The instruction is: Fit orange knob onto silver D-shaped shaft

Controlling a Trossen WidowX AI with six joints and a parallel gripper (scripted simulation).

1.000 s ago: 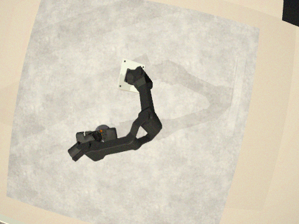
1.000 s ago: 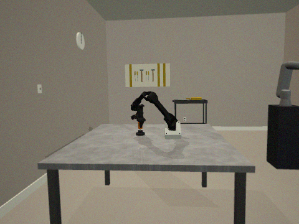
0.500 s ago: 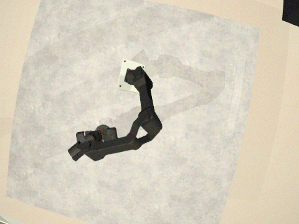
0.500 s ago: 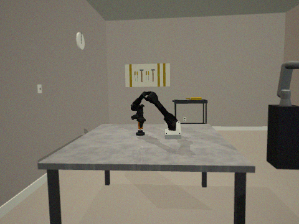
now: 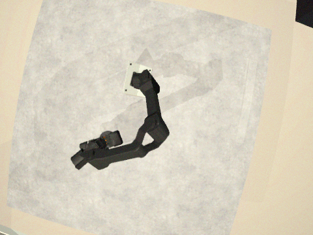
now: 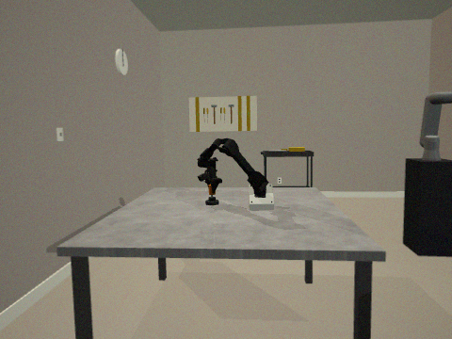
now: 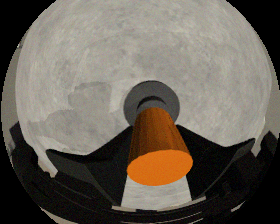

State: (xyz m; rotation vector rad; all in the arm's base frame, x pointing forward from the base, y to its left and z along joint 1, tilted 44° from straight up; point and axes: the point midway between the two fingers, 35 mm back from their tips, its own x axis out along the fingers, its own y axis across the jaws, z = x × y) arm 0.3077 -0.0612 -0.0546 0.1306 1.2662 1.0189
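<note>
The orange knob [image 7: 159, 167] [image 6: 210, 189] is upright between the fingers; only specks of the knob [image 5: 105, 139] show in the top view. My gripper [image 7: 154, 129] [image 6: 212, 185] is shut on it, one finger on each side. The dark round pedestal [image 7: 131, 102] [image 6: 212, 202] stands on the table below the knob. In the exterior view the knob is above the pedestal, with a small pale stretch between them, too small to tell the shaft's shape. In the wrist view the knob hides the shaft; its hole and flat side are hidden.
The grey table [image 5: 195, 167] [image 6: 155, 234] carries the arm's white base plate [image 5: 129, 79] [image 6: 261, 207], to the right of the pedestal in the exterior view. The arm's links arch over between base and pedestal. A black cabinet [image 6: 428, 213] stands off the table at the right.
</note>
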